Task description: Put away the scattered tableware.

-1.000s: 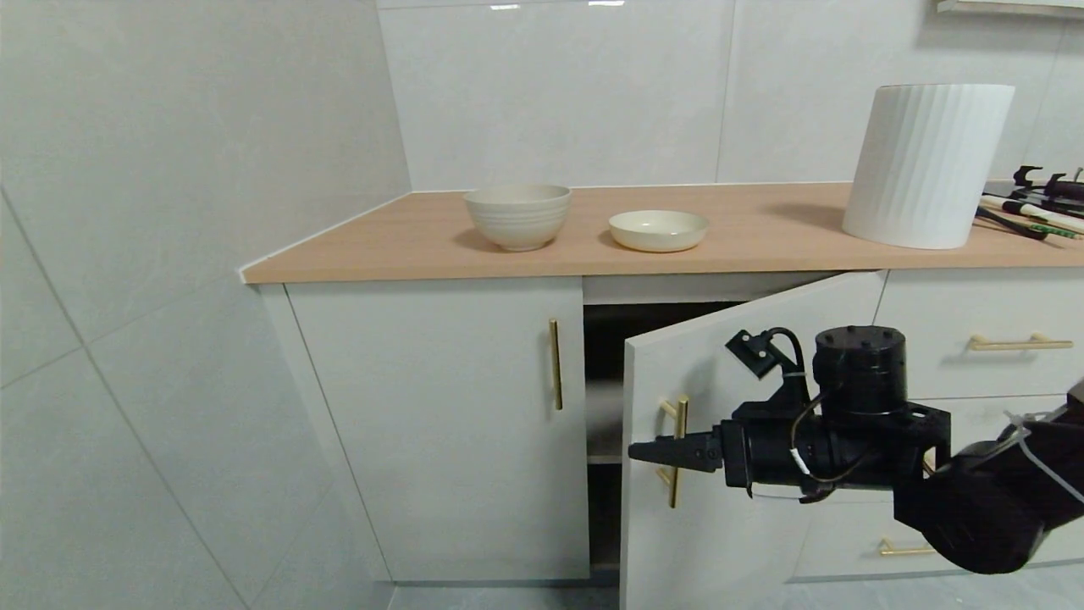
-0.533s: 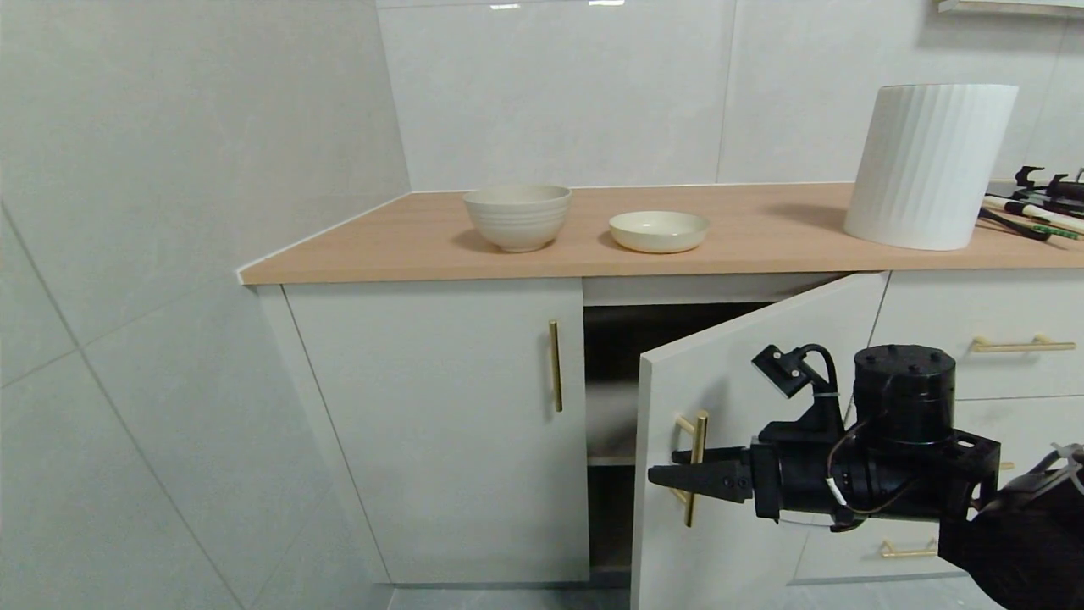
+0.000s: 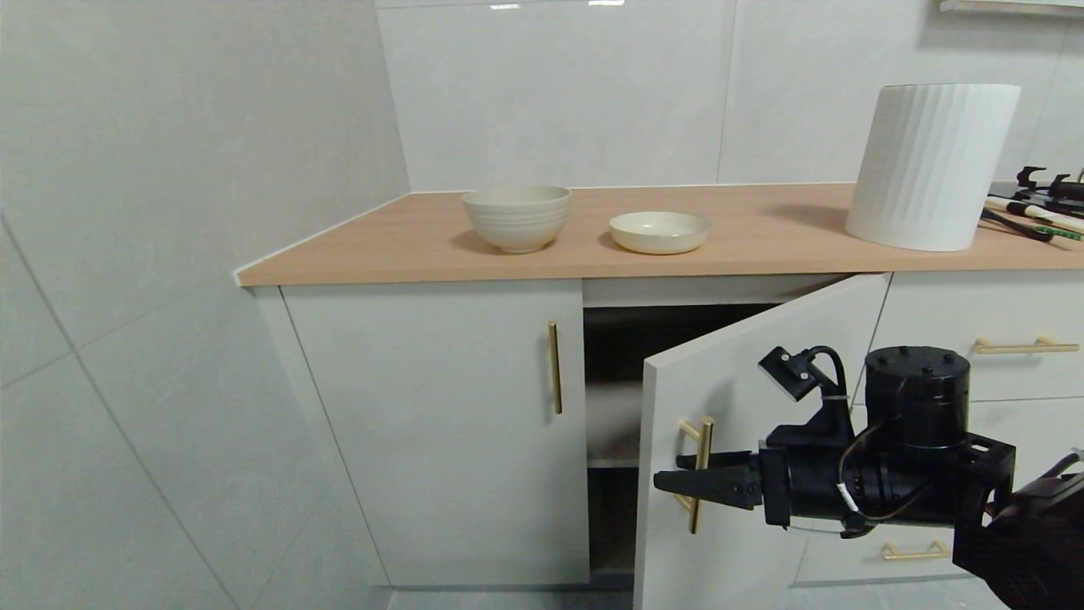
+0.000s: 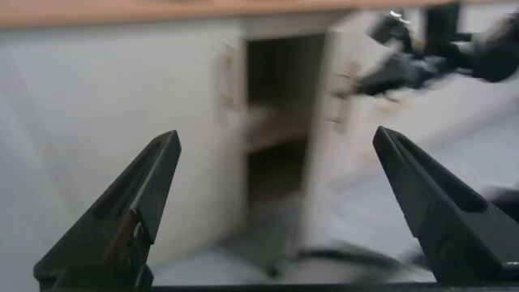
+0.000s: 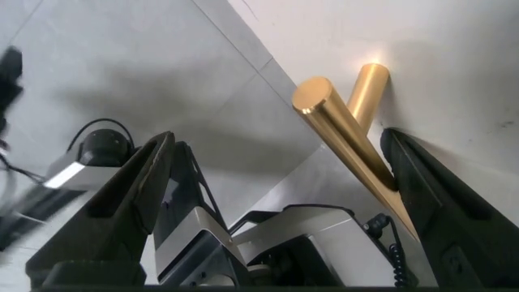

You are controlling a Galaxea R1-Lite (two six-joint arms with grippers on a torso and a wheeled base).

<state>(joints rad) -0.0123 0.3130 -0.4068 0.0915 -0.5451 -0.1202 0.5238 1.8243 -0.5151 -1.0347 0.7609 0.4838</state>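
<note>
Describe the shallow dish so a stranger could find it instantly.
On the wooden countertop, above the half-open cabinet door, sit two cream vessels. The dish is the low, wide one, right of the taller ribbed bowl.

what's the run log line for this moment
right gripper: open, straddling gold door handle | cabinet door: partly open | left gripper: open, empty | bowl and shallow dish: on countertop, not yet stowed

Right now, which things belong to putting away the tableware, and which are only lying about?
Job: ribbed beige bowl; shallow cream dish; half-open white cabinet door with brass bar handle; right gripper at that handle.
Lying about: tall white ribbed container; dark tools at the counter end.
</note>
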